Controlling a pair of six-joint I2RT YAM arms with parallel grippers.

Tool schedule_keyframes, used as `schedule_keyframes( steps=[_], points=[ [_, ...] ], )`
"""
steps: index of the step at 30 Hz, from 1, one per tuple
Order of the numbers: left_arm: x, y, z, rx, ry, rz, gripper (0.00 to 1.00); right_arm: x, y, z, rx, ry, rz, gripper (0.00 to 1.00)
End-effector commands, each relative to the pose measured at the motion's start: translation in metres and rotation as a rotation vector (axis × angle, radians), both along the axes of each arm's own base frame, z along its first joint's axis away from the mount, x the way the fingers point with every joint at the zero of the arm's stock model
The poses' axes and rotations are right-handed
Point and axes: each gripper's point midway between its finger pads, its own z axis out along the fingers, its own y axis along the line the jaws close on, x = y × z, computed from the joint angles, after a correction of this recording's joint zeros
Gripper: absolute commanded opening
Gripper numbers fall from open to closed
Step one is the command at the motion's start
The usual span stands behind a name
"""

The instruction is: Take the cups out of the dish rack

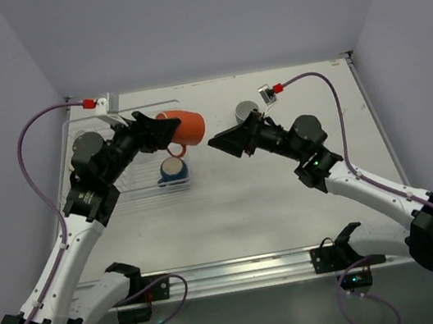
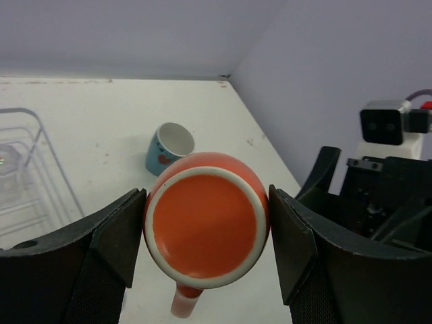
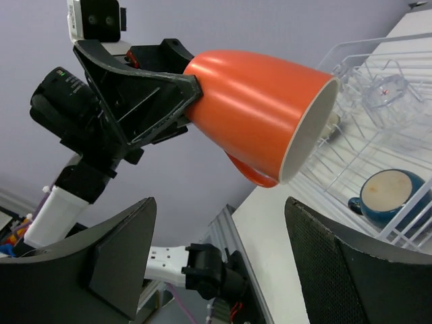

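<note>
Orange mug (image 1: 184,127) clamped in left pincer (image 2: 206,233) above white table (image 1: 241,208); right pincer (image 1: 218,140) gapes empty; lavender walls (image 1: 200,15).

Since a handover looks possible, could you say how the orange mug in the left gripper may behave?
The orange mug looks glossy, probably slippery. The left gripper pinches its rounded, tapering body, so it might pivot or creep out. Likely rigid ceramic; a drop could chip it.

The left gripper (image 3: 185,91) clamped the orange mug (image 3: 260,115) by its base, tipped sideways in the air near the dish rack (image 3: 364,48), which held an upside-down dark-blue mug (image 3: 388,196) and a clear cup (image 3: 388,94), while the right gripper (image 3: 219,202) stood spread wide.
</note>
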Motion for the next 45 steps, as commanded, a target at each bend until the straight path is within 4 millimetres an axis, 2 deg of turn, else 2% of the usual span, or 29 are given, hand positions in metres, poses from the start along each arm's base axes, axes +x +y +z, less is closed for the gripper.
schedule_keyframes(
  steps=[1,2,6,12,15,20,22,25,26,28,29,31,32,33,35,36,38,39,41,42,43,45],
  points=[
    [-0.031,-0.017,0.067,-0.199,-0.164,-0.161,0.35,-0.01,0.006,0.027,0.091,-0.059,0.051,0.79],
    [-0.035,-0.019,0.073,-0.221,-0.183,-0.186,0.35,-0.01,0.005,0.024,0.091,-0.055,0.045,0.79],
    [-0.047,-0.029,0.075,-0.282,-0.159,-0.276,0.35,-0.007,0.001,0.024,0.093,-0.07,0.011,0.79],
    [-0.052,-0.038,0.072,-0.325,-0.126,-0.348,0.35,-0.022,0.004,0.033,0.103,-0.137,0.086,0.75],
    [-0.053,-0.04,0.067,-0.335,-0.109,-0.365,0.35,-0.034,0.006,0.043,0.127,-0.189,0.15,0.65],
    [-0.052,-0.044,0.056,-0.339,-0.071,-0.385,0.36,-0.044,0.007,0.055,0.162,-0.243,0.209,0.56],
    [-0.053,-0.045,0.05,-0.345,-0.057,-0.398,0.36,-0.046,0.008,0.059,0.182,-0.244,0.225,0.45],
    [-0.055,-0.047,0.045,-0.351,-0.045,-0.408,0.43,-0.044,0.01,0.057,0.194,-0.218,0.235,0.34],
    [-0.056,-0.047,0.044,-0.352,-0.042,-0.41,0.46,-0.043,0.01,0.057,0.205,-0.21,0.235,0.25],
    [-0.058,-0.047,0.044,-0.35,-0.046,-0.415,0.5,-0.041,0.01,0.058,0.215,-0.201,0.224,0.15],
    [-0.059,-0.047,0.044,-0.349,-0.048,-0.416,0.58,-0.04,0.009,0.058,0.217,-0.198,0.217,0.07],
    [-0.059,-0.047,0.043,-0.336,-0.048,-0.412,0.71,-0.038,0.005,0.061,0.233,-0.2,0.184,0.0],
    [-0.058,-0.045,0.043,-0.319,-0.064,-0.396,0.82,-0.037,0.004,0.06,0.223,-0.2,0.17,0.0],
    [-0.056,-0.044,0.038,-0.304,-0.044,-0.382,0.87,-0.036,0.003,0.06,0.218,-0.202,0.157,0.0],
    [-0.054,-0.041,0.042,-0.263,-0.076,-0.356,0.99,-0.033,0.0,0.06,0.186,-0.21,0.117,0.0],
    [-0.053,-0.039,0.036,-0.237,-0.053,-0.34,1.0,-0.033,-0.002,0.062,0.178,-0.214,0.104,0.0],
    [-0.05,-0.033,0.042,-0.178,-0.099,-0.293,1.0,-0.032,-0.006,0.06,0.141,-0.203,0.071,0.0],
    [-0.048,-0.03,0.033,-0.145,-0.067,-0.269,1.0,-0.029,-0.009,0.059,0.116,-0.223,0.049,0.0],
    [-0.045,-0.019,0.038,-0.09,-0.113,-0.203,1.0,-0.027,-0.015,0.057,0.056,-0.225,0.01,0.0],
    [-0.046,-0.015,0.033,-0.067,-0.103,-0.181,1.0,-0.025,-0.018,0.061,0.041,-0.234,-0.012,0.0],
    [-0.047,-0.008,0.039,-0.058,-0.132,-0.146,1.0,-0.022,-0.021,0.059,0.016,-0.233,-0.032,0.0],
    [-0.049,0.002,0.025,0.021,-0.129,-0.102,1.0,-0.012,-0.038,0.048,-0.093,-0.188,-0.112,0.0]
  ],
)
